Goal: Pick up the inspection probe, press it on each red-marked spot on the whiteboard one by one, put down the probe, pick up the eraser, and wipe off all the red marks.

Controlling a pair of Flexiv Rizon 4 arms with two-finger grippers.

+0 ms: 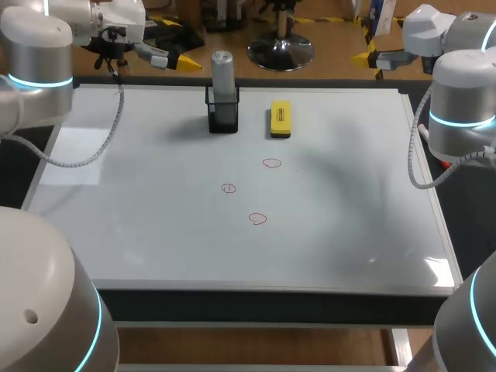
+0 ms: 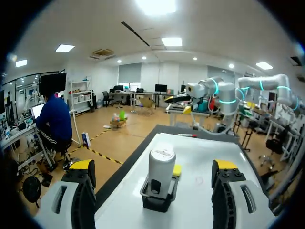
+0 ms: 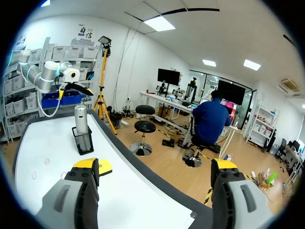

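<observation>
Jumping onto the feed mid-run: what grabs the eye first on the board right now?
First, the grey inspection probe, standing upright in its black holder near the far edge of the whiteboard, with the yellow eraser lying just to its right. Next, the three small red marks, clustered mid-board in front of them.

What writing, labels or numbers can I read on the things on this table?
No text can be read.
Probe: a faint mark on its top, too blurred to read.
Eraser: no print shows.
Whiteboard: three hand-drawn red marks, no letters.
</observation>
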